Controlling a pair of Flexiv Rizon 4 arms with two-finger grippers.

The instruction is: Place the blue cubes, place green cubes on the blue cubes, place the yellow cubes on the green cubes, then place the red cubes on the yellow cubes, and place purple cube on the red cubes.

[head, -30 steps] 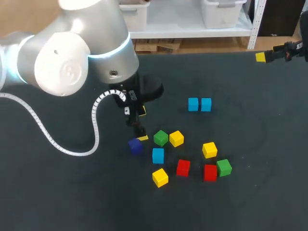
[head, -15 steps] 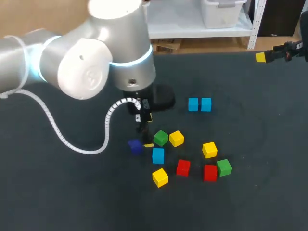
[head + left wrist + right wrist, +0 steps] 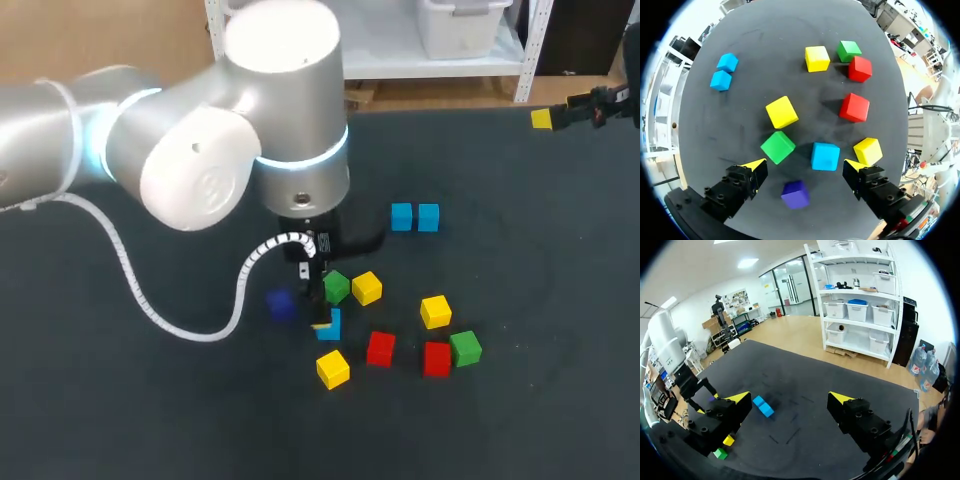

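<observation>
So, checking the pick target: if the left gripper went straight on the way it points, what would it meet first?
Probably the lone blue cube, between its open jaws; the purple cube lies close by, and depth is unclear.

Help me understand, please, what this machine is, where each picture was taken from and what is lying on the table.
This is a robot with two arms at a dark table; each ends in a two-fingered tool with yellow tips. The head view looks down from above and behind. The other two come from cameras on the wrists, looking along the fingers. The big grey left arm hangs its left tool over a scatter of small cubes: a loose blue cube and a purple cube lie below its open fingers, with green cubes, yellow cubes and red cubes around them. Two more blue cubes sit side by side farther off. The right tool is open near the table's far edge. Neither holds anything.
</observation>
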